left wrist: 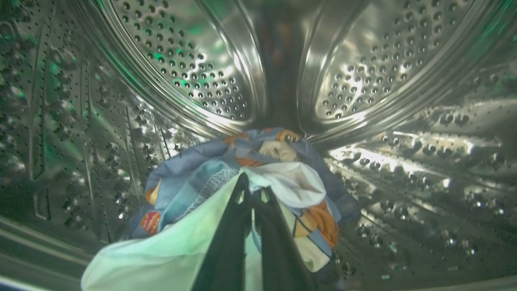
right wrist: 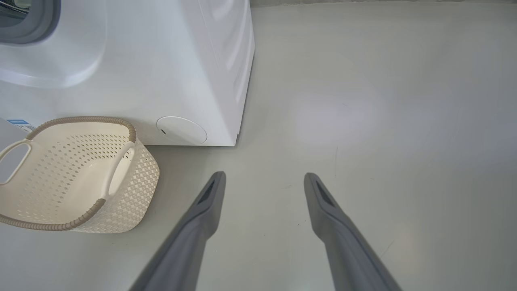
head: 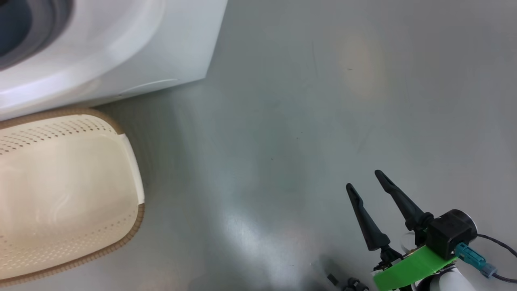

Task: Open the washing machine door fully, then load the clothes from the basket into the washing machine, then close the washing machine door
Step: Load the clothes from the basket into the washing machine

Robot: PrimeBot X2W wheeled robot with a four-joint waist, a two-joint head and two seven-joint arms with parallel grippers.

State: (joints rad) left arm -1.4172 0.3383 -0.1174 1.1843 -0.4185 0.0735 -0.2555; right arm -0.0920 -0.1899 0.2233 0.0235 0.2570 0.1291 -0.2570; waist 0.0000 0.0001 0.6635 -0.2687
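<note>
In the left wrist view my left gripper (left wrist: 252, 184) is inside the steel perforated drum (left wrist: 181, 72), shut on the clothes (left wrist: 194, 182), a light blue bear-print fabric with whitish lining that rests on the drum's bottom. The white washing machine (head: 133, 52) fills the head view's top left, with its grey seal (head: 48, 32) showing. The cream basket (head: 68, 186) stands empty before the washing machine (right wrist: 161, 60); the basket (right wrist: 72, 178) also shows in the right wrist view. My right gripper (head: 365, 180) hangs open over bare floor at the lower right, and my right gripper (right wrist: 264, 178) holds nothing. The door is out of view.
Grey floor (head: 307, 121) stretches to the right of the machine. A round white flap (right wrist: 181, 130) sits low on the machine's front, a blue label sticker (right wrist: 18, 122) at the left edge.
</note>
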